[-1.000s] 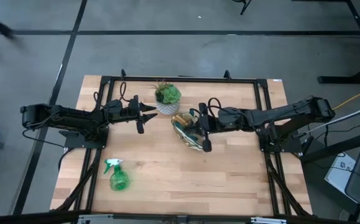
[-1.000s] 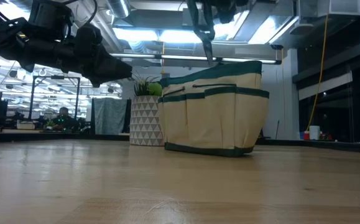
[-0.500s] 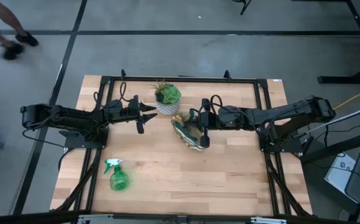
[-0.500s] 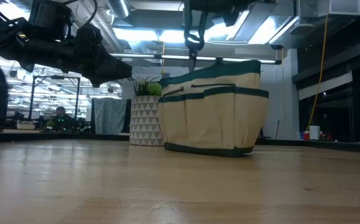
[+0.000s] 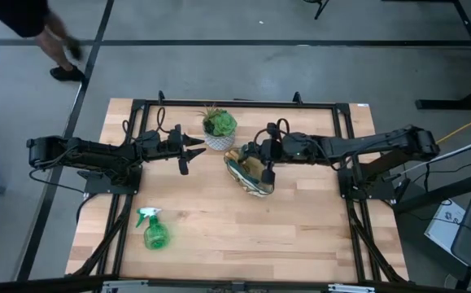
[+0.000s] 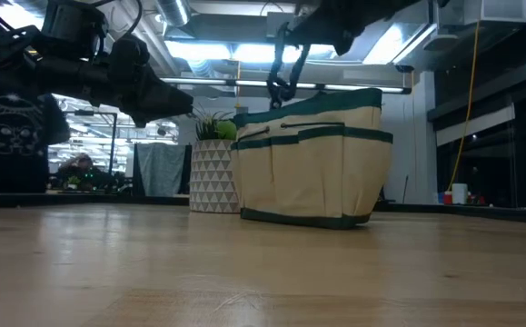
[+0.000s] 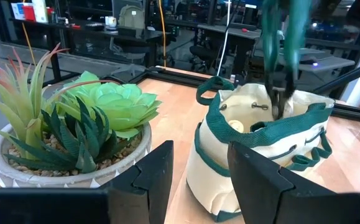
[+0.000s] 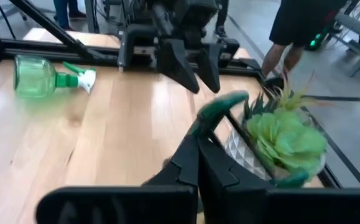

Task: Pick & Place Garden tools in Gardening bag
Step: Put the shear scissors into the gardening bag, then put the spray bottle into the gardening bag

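I am holding the right claw [image 5: 267, 172] over the gardening bag [image 5: 250, 174], its fingers pressed together; in the right wrist view a hand tool with a dark green handle [image 8: 220, 107] is sitting just past the fingertips, and I am judging, not certain, that the claw is pinching it. In the low view the same tool [image 6: 282, 65] is hanging down from the arm toward the bag's rim. At least one wooden-handled tool is showing inside the bag's mouth from above, though I cannot make out which.

The left claw [image 5: 191, 152] is waiting beside the bag, on the far side of the potted plant [image 5: 219, 129], with its fingers spread and nothing between them.

The spray bottle [image 5: 153, 230] is lying on its side on the bench [image 5: 300, 236], well apart from the bag, on the left arm's side.

So I am reading this as a bag-filling step: putting the green-handled tool into the bag. The next move is calling for the right claw to open over the bag and let go of the tool.
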Robot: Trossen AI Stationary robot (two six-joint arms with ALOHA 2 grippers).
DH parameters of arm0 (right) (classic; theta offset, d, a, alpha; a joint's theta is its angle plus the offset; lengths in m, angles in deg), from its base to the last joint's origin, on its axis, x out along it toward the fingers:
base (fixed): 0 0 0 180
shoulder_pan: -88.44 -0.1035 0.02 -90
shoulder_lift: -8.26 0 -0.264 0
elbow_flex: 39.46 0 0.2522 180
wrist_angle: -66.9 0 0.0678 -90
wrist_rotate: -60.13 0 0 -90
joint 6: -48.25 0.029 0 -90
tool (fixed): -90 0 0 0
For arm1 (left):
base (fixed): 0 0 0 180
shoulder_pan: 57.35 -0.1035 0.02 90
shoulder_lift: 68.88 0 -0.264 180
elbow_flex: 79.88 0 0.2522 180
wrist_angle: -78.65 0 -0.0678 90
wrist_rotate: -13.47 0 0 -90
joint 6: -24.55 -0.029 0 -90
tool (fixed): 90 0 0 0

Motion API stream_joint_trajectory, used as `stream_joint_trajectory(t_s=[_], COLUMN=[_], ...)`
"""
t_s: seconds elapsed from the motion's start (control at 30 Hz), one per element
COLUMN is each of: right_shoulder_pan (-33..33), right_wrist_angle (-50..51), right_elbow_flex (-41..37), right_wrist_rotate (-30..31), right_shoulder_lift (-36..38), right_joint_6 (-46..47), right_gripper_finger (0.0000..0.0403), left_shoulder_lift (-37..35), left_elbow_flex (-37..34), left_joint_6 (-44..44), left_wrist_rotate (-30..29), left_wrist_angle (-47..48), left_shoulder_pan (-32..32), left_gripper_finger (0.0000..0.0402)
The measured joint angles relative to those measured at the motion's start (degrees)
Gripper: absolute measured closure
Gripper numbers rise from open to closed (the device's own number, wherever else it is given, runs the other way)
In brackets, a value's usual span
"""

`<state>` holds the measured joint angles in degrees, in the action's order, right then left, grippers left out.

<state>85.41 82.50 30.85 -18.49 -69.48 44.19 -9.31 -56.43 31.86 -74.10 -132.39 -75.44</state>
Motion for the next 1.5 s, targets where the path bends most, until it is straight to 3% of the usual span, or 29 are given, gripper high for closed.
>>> stream_joint_trajectory(t_s=[1.5], right_shoulder_pan=[-6.4], right_wrist_angle=[18.7], right_elbow_flex=[0.0], right_wrist_rotate=[0.5], right_shoulder_lift=[2.7], right_joint_6=[13.3], right_gripper_finger=[0.0397], left_shoulder_lift=[0.0], left_elbow_flex=[0.0], left_joint_6=[0.0], left_wrist_rotate=[0.0], left_wrist_angle=[0.0], left_shoulder_pan=[0.0], left_gripper_finger=[0.0253])
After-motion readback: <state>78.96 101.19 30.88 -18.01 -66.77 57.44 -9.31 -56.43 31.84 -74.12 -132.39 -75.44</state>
